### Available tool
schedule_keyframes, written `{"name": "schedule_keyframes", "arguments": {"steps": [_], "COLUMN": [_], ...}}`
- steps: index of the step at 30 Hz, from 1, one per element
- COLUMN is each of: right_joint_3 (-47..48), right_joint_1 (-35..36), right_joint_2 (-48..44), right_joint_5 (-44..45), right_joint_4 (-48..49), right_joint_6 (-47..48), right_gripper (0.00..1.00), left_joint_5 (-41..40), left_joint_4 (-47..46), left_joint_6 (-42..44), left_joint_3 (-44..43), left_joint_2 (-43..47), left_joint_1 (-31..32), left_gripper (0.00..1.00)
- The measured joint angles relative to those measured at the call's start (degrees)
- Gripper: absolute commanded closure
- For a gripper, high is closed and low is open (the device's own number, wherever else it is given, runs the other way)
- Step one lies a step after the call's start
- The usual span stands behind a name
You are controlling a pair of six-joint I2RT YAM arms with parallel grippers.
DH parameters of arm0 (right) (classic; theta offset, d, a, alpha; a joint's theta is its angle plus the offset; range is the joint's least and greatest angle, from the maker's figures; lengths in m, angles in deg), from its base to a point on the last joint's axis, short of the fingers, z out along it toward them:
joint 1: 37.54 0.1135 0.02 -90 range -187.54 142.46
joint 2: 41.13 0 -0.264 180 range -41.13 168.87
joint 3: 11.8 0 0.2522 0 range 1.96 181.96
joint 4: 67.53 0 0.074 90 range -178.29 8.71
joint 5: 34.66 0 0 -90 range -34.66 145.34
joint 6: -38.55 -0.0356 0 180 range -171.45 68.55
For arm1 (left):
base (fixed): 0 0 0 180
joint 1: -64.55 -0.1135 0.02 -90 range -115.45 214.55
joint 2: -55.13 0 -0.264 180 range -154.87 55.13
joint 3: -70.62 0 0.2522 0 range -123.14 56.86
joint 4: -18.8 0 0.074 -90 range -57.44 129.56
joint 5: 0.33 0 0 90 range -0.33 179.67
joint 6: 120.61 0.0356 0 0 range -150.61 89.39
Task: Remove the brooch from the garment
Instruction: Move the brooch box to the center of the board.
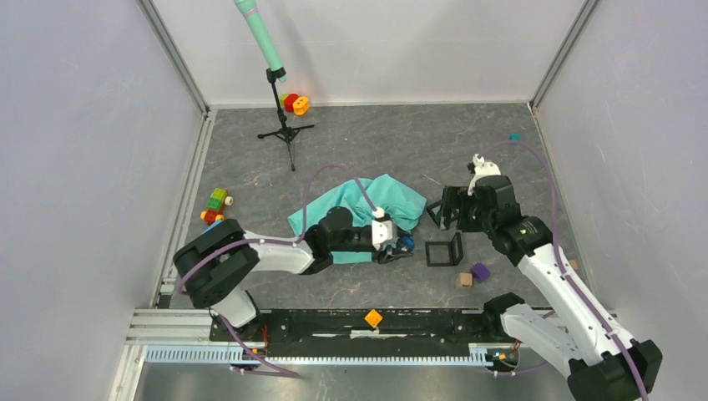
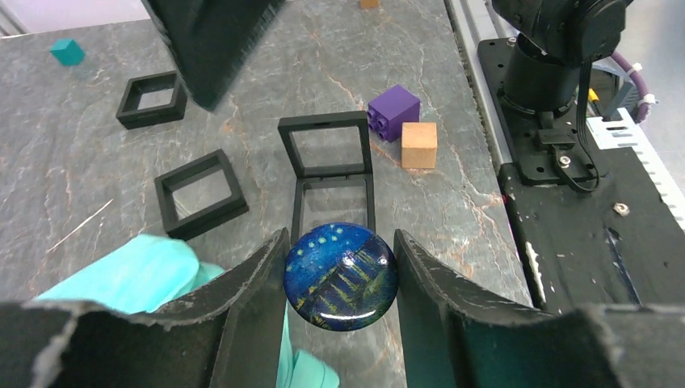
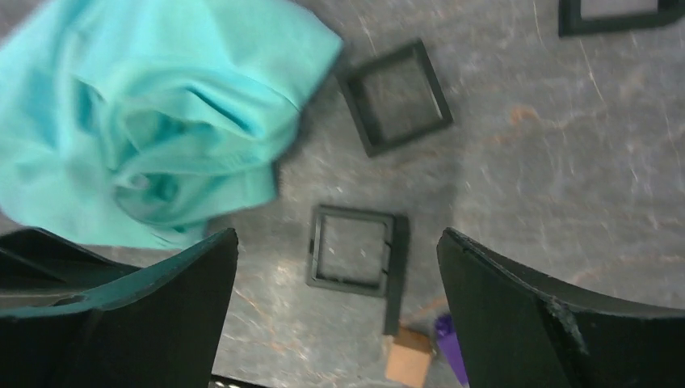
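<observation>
Black-and-white arms (image 1: 547, 269), purple cables (image 1: 336, 166), black worn-edged jaws.

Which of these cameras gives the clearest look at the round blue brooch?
The left wrist view: the brooch sits close up between the left end effector's fingers, its starry blue-and-yellow picture sharp. The top view shows only a tiny blue speck beside the shirt. The right wrist view does not show it.

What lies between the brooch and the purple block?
An open black hinged frame on the table, shown in the left wrist view; the left claw holds the brooch.
</observation>
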Motion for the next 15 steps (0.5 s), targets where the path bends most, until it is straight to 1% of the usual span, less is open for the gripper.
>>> {"name": "schedule_keyframes", "arguments": {"steps": [1,3,9,10,15], "right_joint_3": [-0.6,-2.8,-8.1,-8.7,-10.7], "right_joint_1": [-0.3,-1.0,-2.1,-2.2,-2.2], "right_joint_2": [-0.3,-1.4,-1.8,-1.7,-1.9], "right_joint_5": [0.9,2.0,1.9,1.7,1.2], "right_joint_4": [-1.0,-2.8,-4.9,-4.9,-5.5], "right_joint_6": [0.7,1.7,4.0,4.3,4.4], "right_gripper": [0.05,0.11,0.37,0.39,0.40], "left_joint_5": [-0.2,-0.8,-1.0,-0.9,-0.9], "left_joint_4": [0.9,2.7,5.9,6.4,7.8], "left_joint_6": [0.5,1.4,2.8,2.9,3.5], "left_joint_3": [-1.3,-3.9,-8.0,-8.4,-8.8], "left_joint_2": [-0.9,-3.1,-9.8,-10.6,-12.4], "left_joint_1": [0.6,2.1,3.9,4.0,4.2], "left_gripper": [0.63,0.63,0.61,0.61,0.61]}}
